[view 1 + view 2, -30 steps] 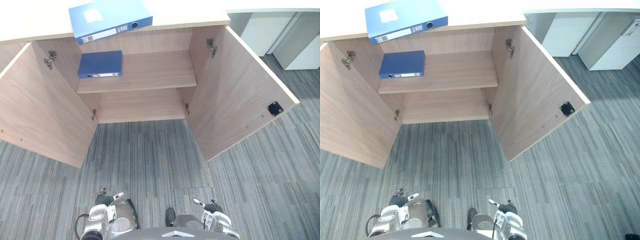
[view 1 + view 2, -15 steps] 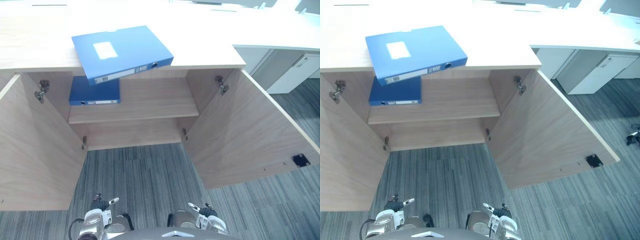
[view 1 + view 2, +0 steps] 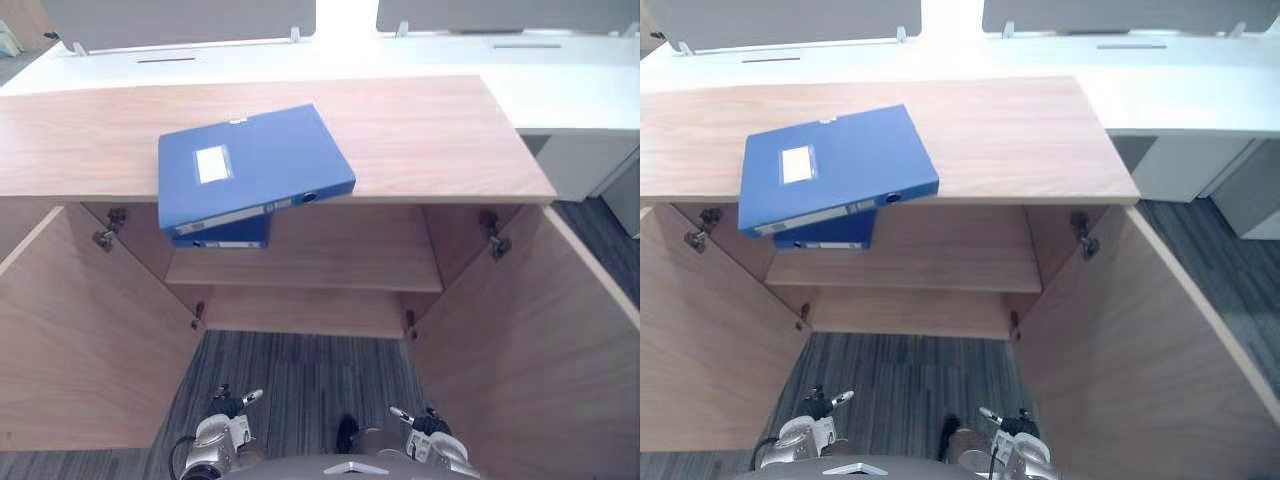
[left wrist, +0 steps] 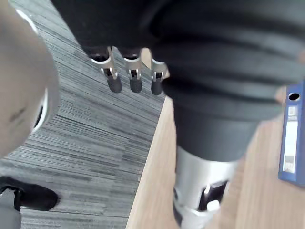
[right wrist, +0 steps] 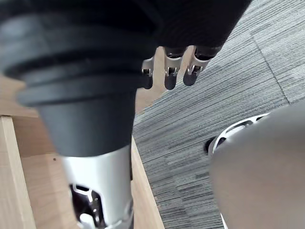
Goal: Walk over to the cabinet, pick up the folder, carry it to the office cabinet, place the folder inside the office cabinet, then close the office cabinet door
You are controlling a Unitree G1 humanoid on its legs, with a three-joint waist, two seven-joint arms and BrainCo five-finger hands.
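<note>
A light blue folder (image 3: 250,165) lies flat on the wooden cabinet top (image 3: 430,130), its spine overhanging the front edge. Below it, a darker blue folder (image 3: 222,234) rests at the left end of the inner shelf (image 3: 340,260), mostly hidden by the upper one. Both cabinet doors stand wide open. My left hand (image 3: 228,405) and right hand (image 3: 420,422) hang low by my sides over the carpet, far from either folder. The left fingers (image 4: 125,78) and right fingers (image 5: 169,76) are straight and hold nothing. A blue folder's spine (image 4: 291,138) shows past my left hand.
The left door (image 3: 80,340) and right door (image 3: 530,350) flank the opening and jut toward me. Striped grey carpet (image 3: 300,380) lies between them. White desks (image 3: 570,85) with grey screens (image 3: 180,18) stand behind the cabinet.
The whole picture has shifted: the camera has come closer and tipped up, so the cabinet top fills more of the view. Both hands hang low as before; the folders have not moved.
</note>
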